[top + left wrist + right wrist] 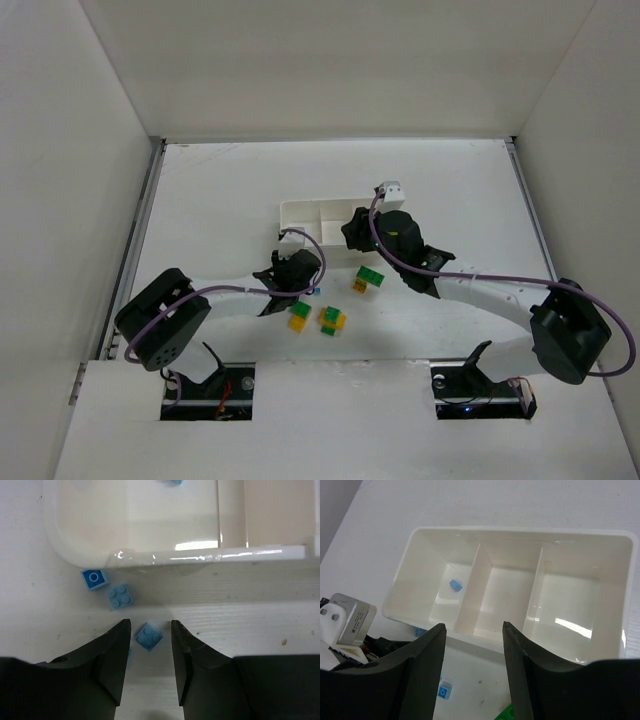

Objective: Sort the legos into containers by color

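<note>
The white three-compartment tray [300,211] stands mid-table. In the right wrist view one light blue lego [455,584] lies in the tray's left compartment [422,587]; the other two compartments look empty. My left gripper [151,626] is open, low over the table just in front of the tray, with a light blue lego [149,636] between its fingertips, untouched. Two more blue legos [120,596] [94,578] lie beside the tray wall [165,558]. My right gripper [474,627] is open and empty above the tray's near wall. Green-and-yellow stacks [367,279] [331,319] [300,316] lie on the table.
White walls enclose the table on three sides. The left arm [225,295] and right arm [470,285] reach in from the near edge. A blue lego [443,691] and a green piece [506,713] lie below my right gripper.
</note>
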You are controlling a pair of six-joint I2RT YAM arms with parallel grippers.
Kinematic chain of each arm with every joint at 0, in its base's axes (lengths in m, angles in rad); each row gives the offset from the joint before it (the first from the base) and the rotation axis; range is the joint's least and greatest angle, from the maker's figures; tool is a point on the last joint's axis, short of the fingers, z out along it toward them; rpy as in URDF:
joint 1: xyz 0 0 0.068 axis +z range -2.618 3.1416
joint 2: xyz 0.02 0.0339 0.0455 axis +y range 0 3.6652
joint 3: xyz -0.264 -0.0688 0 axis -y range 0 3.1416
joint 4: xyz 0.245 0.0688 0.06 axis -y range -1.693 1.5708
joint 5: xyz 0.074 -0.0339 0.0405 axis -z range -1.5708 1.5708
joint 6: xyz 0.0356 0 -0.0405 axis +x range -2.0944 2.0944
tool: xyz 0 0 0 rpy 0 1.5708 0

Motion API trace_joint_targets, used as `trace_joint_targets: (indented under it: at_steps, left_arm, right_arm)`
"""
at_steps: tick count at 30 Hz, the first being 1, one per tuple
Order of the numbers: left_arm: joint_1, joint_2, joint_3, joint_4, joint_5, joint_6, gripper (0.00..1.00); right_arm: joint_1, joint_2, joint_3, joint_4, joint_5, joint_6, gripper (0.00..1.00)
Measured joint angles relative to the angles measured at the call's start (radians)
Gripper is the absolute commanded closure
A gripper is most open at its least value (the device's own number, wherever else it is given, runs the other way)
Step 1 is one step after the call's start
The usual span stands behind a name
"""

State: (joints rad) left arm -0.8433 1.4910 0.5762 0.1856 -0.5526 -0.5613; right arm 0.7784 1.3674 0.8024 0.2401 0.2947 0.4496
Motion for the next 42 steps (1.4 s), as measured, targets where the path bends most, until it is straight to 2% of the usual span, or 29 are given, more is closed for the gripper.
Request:
trace_joint_targets:
  at_steps: [4, 6, 9, 14, 19, 24, 27, 31, 35, 37, 41, 42]
  left_arm:
    - [-0.009, 0.000, 0.000, -0.006, -0.006, 0.004, 0.72]
    - [-0.009, 0.000, 0.000, -0.008, -0.008, 0.007, 0.79]
    - [-0.011, 0.000, 0.000, -0.010, -0.010, 0.010, 0.84]
    - [-0.013, -0.060, 0.000, -0.039, -0.005, 0.010, 0.85]
    - [-0.005, -0.271, 0.008, -0.061, 0.000, 0.009, 0.85]
    - [0.031, -0.355, 0.090, -0.069, 0.009, 0.014, 0.84]
    - [0.076, -0.298, 0.162, -0.060, 0.032, 0.031, 0.84]
    - [0.130, -0.144, 0.250, -0.037, 0.055, 0.068, 0.83]
    - [0.175, -0.006, 0.292, -0.025, 0.066, 0.099, 0.80]
    - [0.189, 0.044, 0.306, -0.026, 0.069, 0.109, 0.75]
    - [0.204, 0.100, 0.329, -0.025, 0.069, 0.126, 0.59]
    - [0.204, 0.103, 0.334, -0.023, 0.066, 0.130, 0.58]
  right_arm:
    - [0.000, 0.000, 0.000, 0.000, 0.000, 0.000, 0.45]
    - [0.000, 0.000, 0.000, 0.000, 0.000, 0.000, 0.45]
    - [0.000, 0.000, 0.000, 0.000, 0.000, 0.000, 0.45]
    - [0.002, 0.000, 0.000, -0.001, 0.000, -0.001, 0.52]
    - [0.023, -0.007, -0.015, -0.002, 0.000, -0.001, 0.65]
    - [0.102, -0.033, -0.066, -0.031, 0.000, 0.000, 0.65]
    - [0.156, -0.033, -0.083, -0.051, 0.000, 0.004, 0.58]
    - [0.217, -0.025, -0.093, -0.079, 0.000, 0.027, 0.47]
    - [0.261, 0.027, -0.091, -0.086, 0.001, 0.048, 0.44]
    - [0.274, 0.071, -0.078, -0.107, 0.000, 0.055, 0.44]
    - [0.284, 0.177, -0.010, -0.167, 0.000, 0.064, 0.45]
    - [0.284, 0.201, 0.012, -0.183, 0.000, 0.065, 0.45]
